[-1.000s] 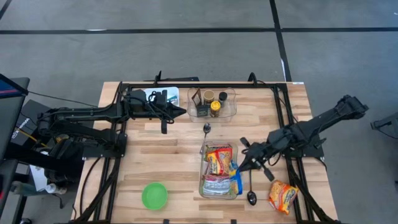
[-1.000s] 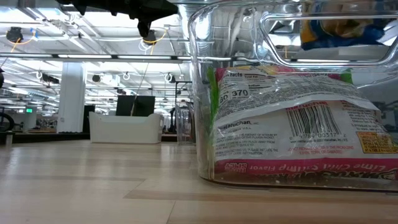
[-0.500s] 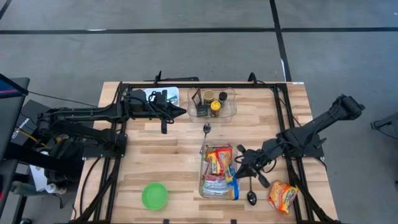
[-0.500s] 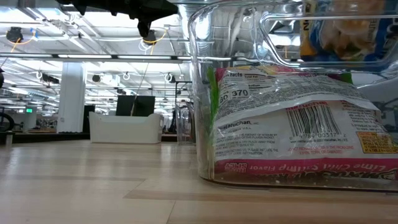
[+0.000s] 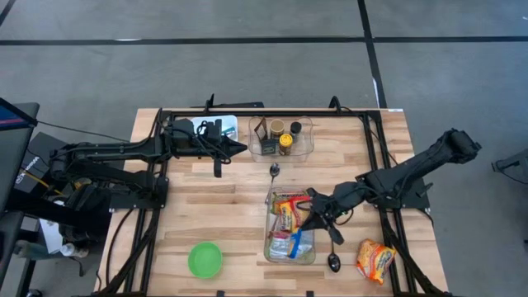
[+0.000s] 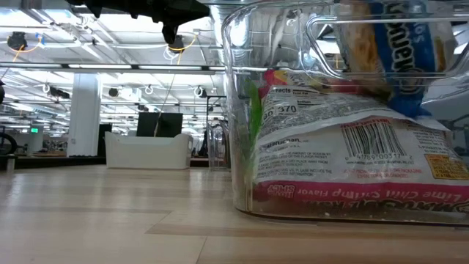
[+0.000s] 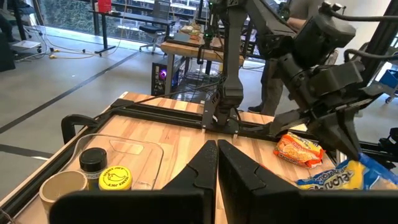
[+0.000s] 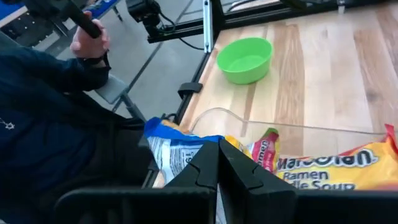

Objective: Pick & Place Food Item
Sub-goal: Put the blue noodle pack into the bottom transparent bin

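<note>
even bright overhead light, soft shadows; glare on clear bin [image 6: 344, 117]; ceiling lamps glow behind.

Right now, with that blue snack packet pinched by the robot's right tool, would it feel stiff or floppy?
Probably floppy: the blue packet hangs crumpled from the right tool over the clear bin. Likely light too, since a pinch at one edge carries it. Its glossy film may be slippery.

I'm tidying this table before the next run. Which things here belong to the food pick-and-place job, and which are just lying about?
Job:
right gripper, fingers shut on the blue noodle packet
clear bin holding ramen packets
orange noodle packet on the table

Lying about:
green bowl
two spoons
clear tray of jars
left gripper, parked at the back
</note>
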`<action>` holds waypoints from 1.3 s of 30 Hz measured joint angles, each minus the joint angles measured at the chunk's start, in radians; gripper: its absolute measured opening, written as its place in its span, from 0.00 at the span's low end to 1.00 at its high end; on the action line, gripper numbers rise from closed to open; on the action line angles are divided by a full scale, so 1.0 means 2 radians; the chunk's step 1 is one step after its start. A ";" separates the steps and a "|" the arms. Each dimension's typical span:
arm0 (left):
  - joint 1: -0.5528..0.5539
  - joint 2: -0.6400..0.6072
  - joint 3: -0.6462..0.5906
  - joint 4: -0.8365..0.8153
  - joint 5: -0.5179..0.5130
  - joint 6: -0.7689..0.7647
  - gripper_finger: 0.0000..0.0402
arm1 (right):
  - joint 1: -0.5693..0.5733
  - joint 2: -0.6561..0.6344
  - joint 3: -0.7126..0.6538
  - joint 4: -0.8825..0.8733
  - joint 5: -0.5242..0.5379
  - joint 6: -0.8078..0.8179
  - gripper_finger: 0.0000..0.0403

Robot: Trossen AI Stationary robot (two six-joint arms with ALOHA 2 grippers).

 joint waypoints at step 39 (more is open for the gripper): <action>0.000 0.000 0.000 0.001 0.000 0.001 0.02 | -0.082 0.113 0.035 0.003 -0.124 0.016 0.17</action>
